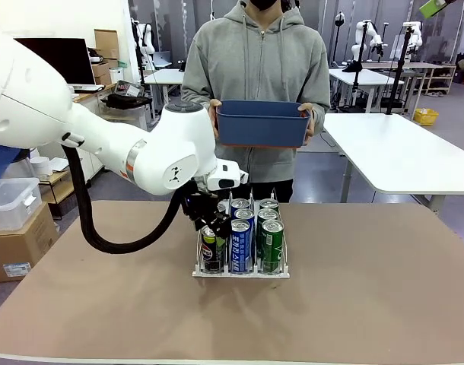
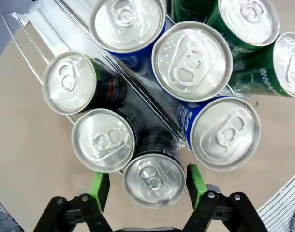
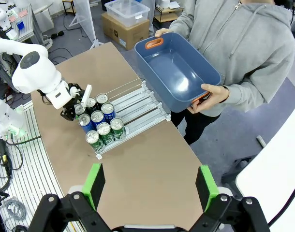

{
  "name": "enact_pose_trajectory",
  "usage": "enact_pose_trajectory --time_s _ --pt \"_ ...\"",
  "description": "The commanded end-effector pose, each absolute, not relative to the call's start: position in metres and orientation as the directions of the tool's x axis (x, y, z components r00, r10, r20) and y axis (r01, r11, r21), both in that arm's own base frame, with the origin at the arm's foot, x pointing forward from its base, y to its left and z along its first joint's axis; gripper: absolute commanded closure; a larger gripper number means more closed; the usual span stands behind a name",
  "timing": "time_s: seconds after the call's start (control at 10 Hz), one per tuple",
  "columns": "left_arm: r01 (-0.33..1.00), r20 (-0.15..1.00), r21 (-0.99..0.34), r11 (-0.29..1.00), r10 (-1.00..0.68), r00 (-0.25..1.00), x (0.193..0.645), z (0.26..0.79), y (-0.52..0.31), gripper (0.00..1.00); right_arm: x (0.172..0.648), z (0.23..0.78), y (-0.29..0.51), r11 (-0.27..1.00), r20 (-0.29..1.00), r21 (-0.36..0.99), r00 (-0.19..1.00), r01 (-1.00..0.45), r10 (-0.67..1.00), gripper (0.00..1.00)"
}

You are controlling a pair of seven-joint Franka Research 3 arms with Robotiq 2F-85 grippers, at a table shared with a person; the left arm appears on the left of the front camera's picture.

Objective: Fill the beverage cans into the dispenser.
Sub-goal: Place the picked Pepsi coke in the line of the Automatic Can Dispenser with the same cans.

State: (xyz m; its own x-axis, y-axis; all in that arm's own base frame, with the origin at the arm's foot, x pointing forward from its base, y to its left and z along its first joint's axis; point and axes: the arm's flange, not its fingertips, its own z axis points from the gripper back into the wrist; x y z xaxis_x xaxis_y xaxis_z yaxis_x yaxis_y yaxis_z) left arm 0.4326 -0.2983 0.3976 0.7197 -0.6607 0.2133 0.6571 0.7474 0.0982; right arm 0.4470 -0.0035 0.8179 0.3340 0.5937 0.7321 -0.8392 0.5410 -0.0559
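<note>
**Nine cans in the rack**

The dispenser point(image 1: 241, 271) holds nine beverage cans point(image 2: 192, 60): three dark, three blue, three green. The left gripper point(image 2: 147, 184) straddles the frontmost dark can point(image 2: 153, 180), pads apart, not gripping. The right gripper point(image 3: 150, 184) hangs open above the brown table point(image 1: 369, 304). Behind the dispenser, a person holds a blue bin point(image 1: 261, 123).

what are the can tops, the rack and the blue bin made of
Can tops: bare metal, likely aluminium, with a dull silver sheen and pull tabs.
Rack: clear glossy plastic lanes with thin wire dividers.
Blue bin: looks like moulded matte plastic.
</note>
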Motion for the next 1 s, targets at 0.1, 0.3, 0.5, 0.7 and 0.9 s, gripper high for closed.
enact_pose_trajectory --time_s 0.1,0.3,0.5,0.7,0.9 --pt "0.627 0.263 0.096 0.773 -0.628 0.733 0.406 0.416 -0.283 0.00 0.447 0.816 -0.001 0.550 0.748 -0.056 0.330 -0.834 0.576 0.00" --pt "0.615 0.295 0.115 0.780 -0.618 0.729 0.393 0.426 -0.280 0.00 0.447 0.816 -0.001 0.550 0.748 -0.056 0.330 -0.834 0.576 0.00" --pt "0.639 0.255 0.112 0.761 -0.643 0.722 0.413 0.422 -0.287 0.00 0.447 0.816 -0.001 0.550 0.748 -0.056 0.330 -0.834 0.576 0.00" --pt "0.639 0.255 0.112 0.761 -0.643 0.722 0.413 0.422 -0.287 0.00 0.447 0.816 -0.001 0.550 0.748 -0.056 0.330 -0.834 0.576 0.00" --pt "0.639 0.255 0.112 0.761 -0.643 0.722 0.413 0.422 -0.287 0.00 0.447 0.816 -0.001 0.550 0.748 -0.056 0.330 -0.834 0.576 0.00"
